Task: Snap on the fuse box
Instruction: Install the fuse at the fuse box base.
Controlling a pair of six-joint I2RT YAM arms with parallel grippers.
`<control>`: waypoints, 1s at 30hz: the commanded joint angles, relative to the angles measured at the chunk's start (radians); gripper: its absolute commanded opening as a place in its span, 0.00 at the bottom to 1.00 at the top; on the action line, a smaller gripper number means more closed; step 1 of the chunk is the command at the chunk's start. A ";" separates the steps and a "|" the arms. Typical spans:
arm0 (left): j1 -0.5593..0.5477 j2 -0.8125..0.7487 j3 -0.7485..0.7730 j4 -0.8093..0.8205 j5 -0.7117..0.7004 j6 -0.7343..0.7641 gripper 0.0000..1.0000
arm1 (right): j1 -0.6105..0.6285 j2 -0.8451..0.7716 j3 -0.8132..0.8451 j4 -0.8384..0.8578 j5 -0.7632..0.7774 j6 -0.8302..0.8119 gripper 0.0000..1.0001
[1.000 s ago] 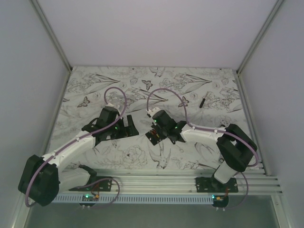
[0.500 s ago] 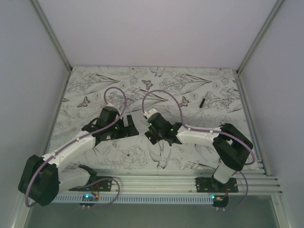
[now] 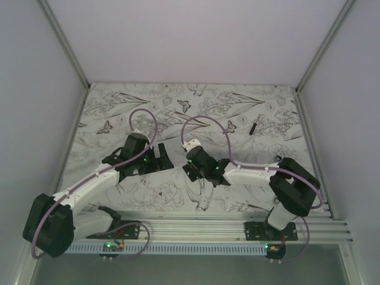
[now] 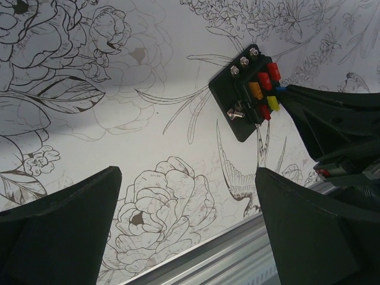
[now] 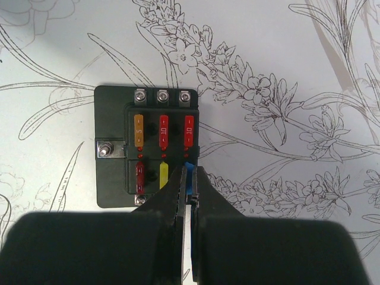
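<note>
Versus a second ago the right arm sits a bit further left and nearer, its cable loop has re-arched, and its head now covers most of the fuse box (image 5: 111, 113) from above; the left arm and the box itself look unmoved. The box lies flat on the flower-print table (image 3: 119, 101), roughly mid-table in the near half, just right of the left gripper (image 4: 187, 196). That gripper hangs spread wide with nothing between its fingers. The right gripper (image 5: 190, 178) is pinched tight at the box's near-right slot, with a blue fuse (image 5: 188, 172) between its tips. Can't tell if that fuse is fully seated or only started. Progress, my read: five slots are filled, with an orange fuse (image 5: 139, 130) and two red fuses (image 5: 164, 131) in the far row, and a dark red fuse (image 5: 140, 177) and a yellow fuse (image 5: 163, 176) in the near row. Blue is the sixth and last. No clear lid shows in any view, so if "snap on" means a cover, that part isn't started and I can't say where the cover is. A short black bar (image 3: 253, 126) lies well apart at far right, untouched. Readable text: "5" on the orange, "10" on each red. No brand or other label is legible on the box.
</note>
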 commanded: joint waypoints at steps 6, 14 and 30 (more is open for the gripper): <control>0.008 0.004 -0.014 -0.025 0.013 -0.021 1.00 | 0.006 0.016 -0.016 -0.094 0.007 0.070 0.03; 0.008 0.004 -0.016 -0.025 0.009 -0.019 0.99 | 0.002 -0.056 0.065 -0.179 -0.007 0.058 0.28; 0.013 0.009 -0.010 -0.025 0.013 -0.012 0.99 | -0.123 -0.050 0.170 -0.297 -0.257 0.114 0.32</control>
